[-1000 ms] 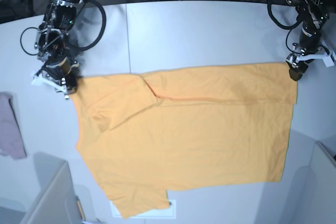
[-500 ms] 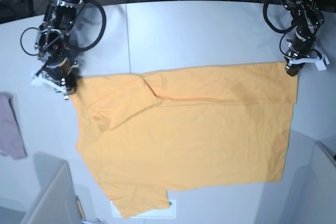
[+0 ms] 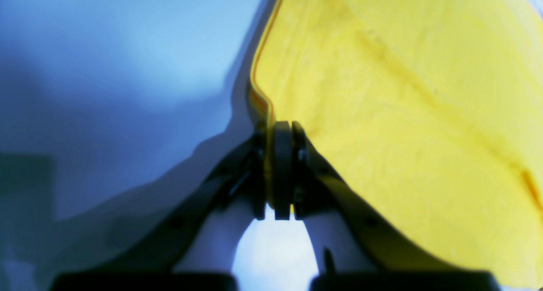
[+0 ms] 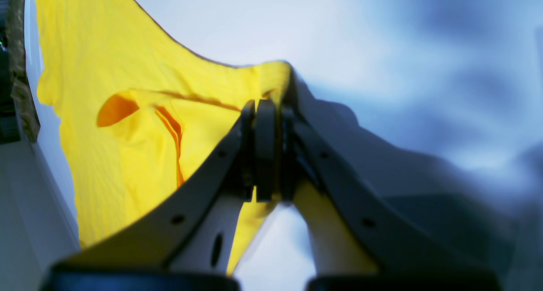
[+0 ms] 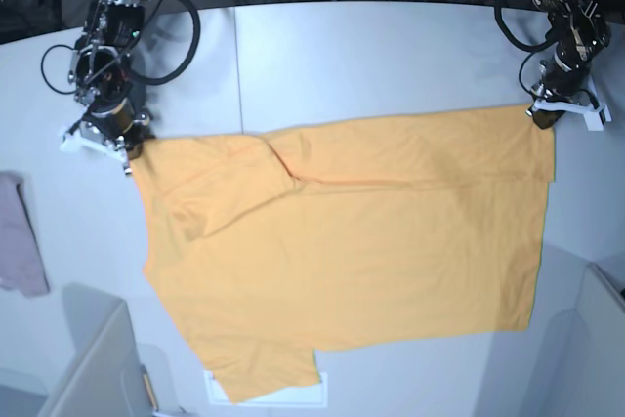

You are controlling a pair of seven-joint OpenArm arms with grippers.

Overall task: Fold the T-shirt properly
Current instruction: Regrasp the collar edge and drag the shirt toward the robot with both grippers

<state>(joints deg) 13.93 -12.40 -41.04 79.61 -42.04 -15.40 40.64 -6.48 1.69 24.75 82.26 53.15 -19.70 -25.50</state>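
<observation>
Both arms have drawn back toward the far side of the table (image 5: 391, 46) over the last second, and the far edge of the T-shirt (image 5: 342, 261) has gone with them — it now lies a little farther up the tabletop than before, pulled straighter between its two held corners.

Nearest the base camera, the shirt's lower sleeve overlaps a white sheet (image 5: 317, 388) lying on the table, close to the near edge. From there the orange-yellow cloth spreads flat across the middle of the table, one sleeve folded in over the chest and a soft crease running along the upper part. Off to the base view's left, well apart from the shirt, a small pinkish-mauve cloth (image 5: 20, 236) lies near the table's rim.

Farther back, the right gripper (image 5: 127, 148) sits at the shirt's far corner on the base view's left. Its wrist camera shows the right gripper (image 4: 265, 153) with jaws pressed together on a bunched fold of yellow fabric, the T-shirt (image 4: 106, 113) spreading away beyond it. At the opposite far corner, on the base view's right, the left gripper (image 5: 542, 116) pinches the hem — from its wrist camera the left gripper (image 3: 278, 170) has its jaws closed tight on the edge of the T-shirt (image 3: 403, 91), with the stitched border running up from between them.
</observation>
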